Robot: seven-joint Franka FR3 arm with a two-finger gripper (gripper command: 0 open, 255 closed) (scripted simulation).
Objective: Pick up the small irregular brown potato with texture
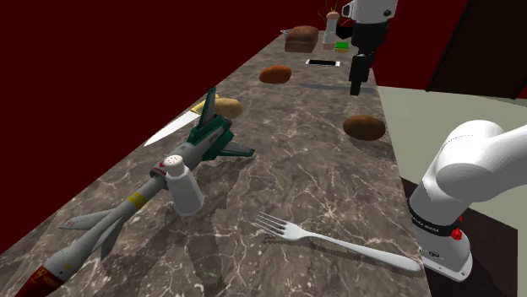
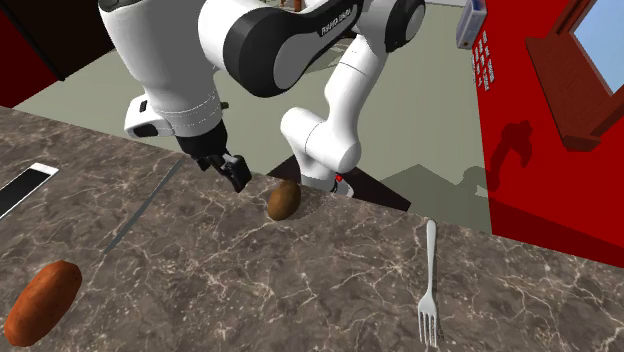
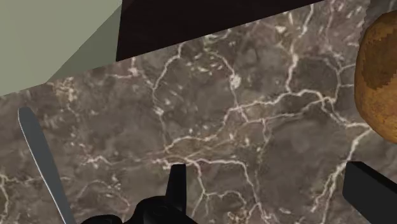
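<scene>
The small brown rough-skinned potato (image 1: 364, 126) (image 2: 284, 200) lies on the marble counter (image 1: 304, 160) near its edge on the shoulder view's right. My black gripper (image 1: 357, 84) (image 2: 232, 172) hangs just above the counter, a short way beyond the potato in the shoulder view and to its left in the second exterior view. In the wrist view the potato (image 3: 378, 76) sits off to one side, ahead of one finger, outside the gap. The gripper (image 3: 273, 191) is open, with bare marble between its fingers.
A reddish-brown oblong tuber (image 1: 275, 74) (image 2: 42, 300) and a yellowish potato (image 1: 226, 107) lie farther off. A knife blade (image 3: 41, 159) (image 2: 140, 210) lies beside the gripper. A fork (image 1: 338, 240), shaker (image 1: 184, 186), toy rocket (image 1: 127, 211), phone (image 1: 323, 62) and bread (image 1: 301, 38) share the counter.
</scene>
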